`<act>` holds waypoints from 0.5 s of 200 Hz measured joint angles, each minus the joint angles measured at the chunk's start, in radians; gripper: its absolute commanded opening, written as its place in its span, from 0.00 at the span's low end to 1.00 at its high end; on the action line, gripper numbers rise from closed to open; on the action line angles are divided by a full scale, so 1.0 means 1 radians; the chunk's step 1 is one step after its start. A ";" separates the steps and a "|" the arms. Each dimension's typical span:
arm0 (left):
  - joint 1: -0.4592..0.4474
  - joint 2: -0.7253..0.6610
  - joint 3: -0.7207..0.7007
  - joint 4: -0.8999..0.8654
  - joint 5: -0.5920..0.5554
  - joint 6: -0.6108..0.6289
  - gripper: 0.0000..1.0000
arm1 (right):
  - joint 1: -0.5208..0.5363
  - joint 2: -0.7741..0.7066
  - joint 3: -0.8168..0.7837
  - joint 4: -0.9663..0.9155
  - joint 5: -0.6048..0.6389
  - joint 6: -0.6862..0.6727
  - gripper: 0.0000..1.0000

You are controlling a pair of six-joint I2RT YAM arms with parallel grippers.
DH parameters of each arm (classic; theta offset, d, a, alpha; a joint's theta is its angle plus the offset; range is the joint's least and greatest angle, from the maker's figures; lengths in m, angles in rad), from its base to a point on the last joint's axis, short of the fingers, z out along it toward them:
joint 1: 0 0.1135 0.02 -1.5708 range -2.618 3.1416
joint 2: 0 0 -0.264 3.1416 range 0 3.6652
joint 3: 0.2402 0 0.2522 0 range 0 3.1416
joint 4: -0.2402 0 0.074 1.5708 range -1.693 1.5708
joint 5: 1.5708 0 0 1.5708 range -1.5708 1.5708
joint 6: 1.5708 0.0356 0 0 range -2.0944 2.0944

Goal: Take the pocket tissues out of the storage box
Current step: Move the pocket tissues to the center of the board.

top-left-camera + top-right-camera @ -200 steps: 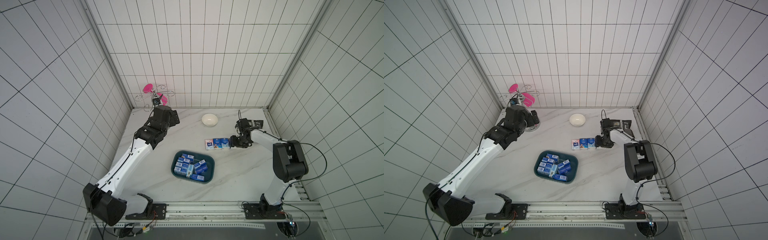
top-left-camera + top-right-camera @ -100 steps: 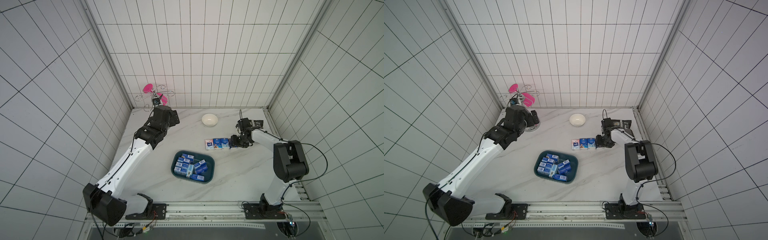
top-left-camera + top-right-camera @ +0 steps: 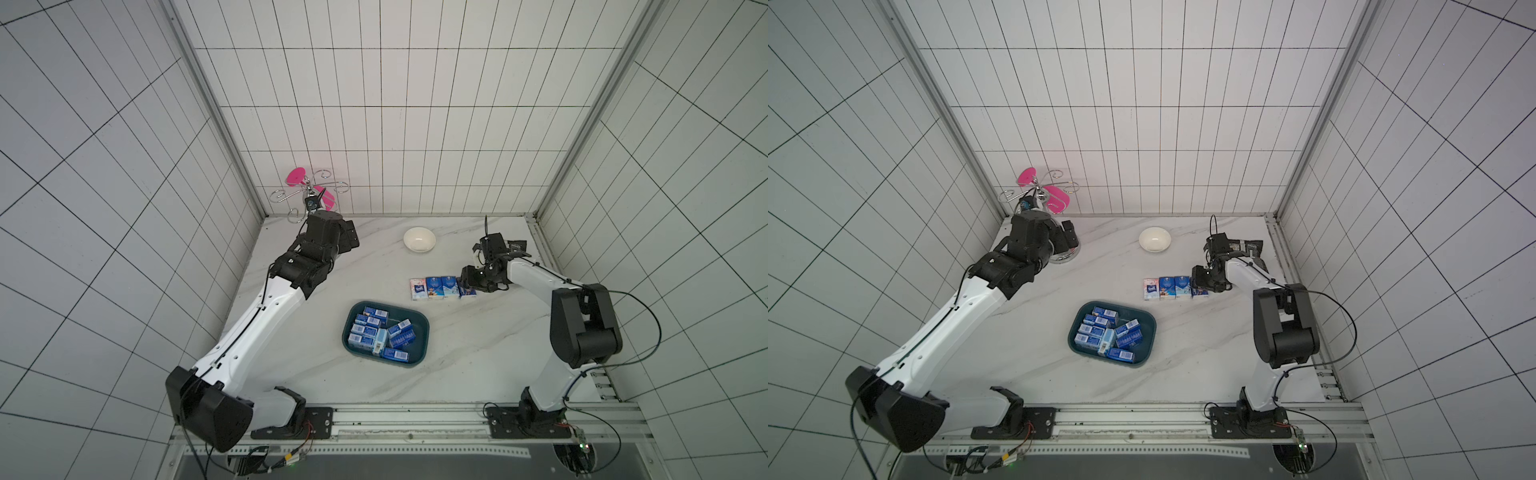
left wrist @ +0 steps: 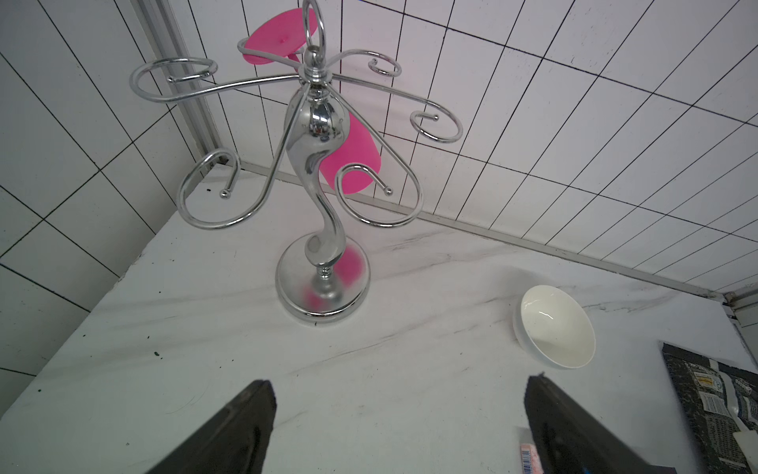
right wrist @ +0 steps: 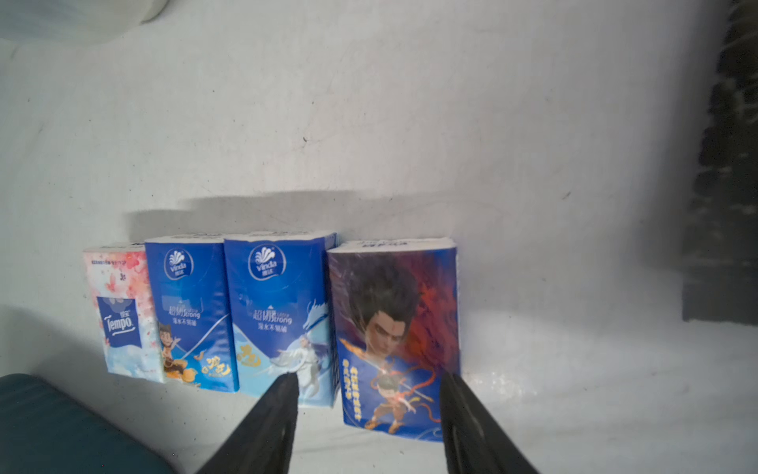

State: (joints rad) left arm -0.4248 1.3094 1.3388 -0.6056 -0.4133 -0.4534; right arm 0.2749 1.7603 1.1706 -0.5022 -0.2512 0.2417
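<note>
The dark teal storage box (image 3: 424, 332) (image 3: 1152, 328) sits at the table's middle and holds several blue pocket tissues (image 3: 376, 332) (image 3: 1106, 334). Four more packs lie in a row on the marble behind it. They are a pinkish-white one (image 5: 123, 312), two blue ones (image 5: 190, 312) (image 5: 279, 316), and a dark blue one (image 5: 393, 328) (image 3: 467, 291). My right gripper (image 5: 368, 377) (image 3: 467, 284) hovers open over the dark blue pack. One finger is at the pack's outer edge and the other is over its neighbour. My left gripper (image 4: 398, 381) (image 3: 349, 239) is open and empty at the back left.
A white bowl (image 3: 419, 239) (image 4: 553, 328) stands at the back. A chrome stand (image 4: 320, 164) with a pink cup (image 3: 296, 176) fills the back left corner. A black foil packet (image 3: 1246, 245) (image 4: 713, 410) lies by the right wall, behind my right wrist.
</note>
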 measured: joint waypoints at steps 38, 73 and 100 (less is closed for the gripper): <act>0.000 0.000 0.000 0.000 0.000 0.001 0.98 | 0.000 -0.005 0.000 0.008 0.006 0.001 0.59; -0.001 0.000 0.000 0.000 0.000 0.001 0.98 | -0.011 -0.008 0.000 0.012 0.009 0.001 0.59; -0.005 0.000 0.000 0.000 0.000 0.002 0.98 | -0.028 -0.006 0.000 0.027 0.007 0.003 0.59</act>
State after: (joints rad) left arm -0.4301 1.3094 1.3388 -0.6056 -0.4137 -0.4519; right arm 0.2470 1.7542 1.1702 -0.4751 -0.2443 0.2447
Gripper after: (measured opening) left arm 0.981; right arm 0.592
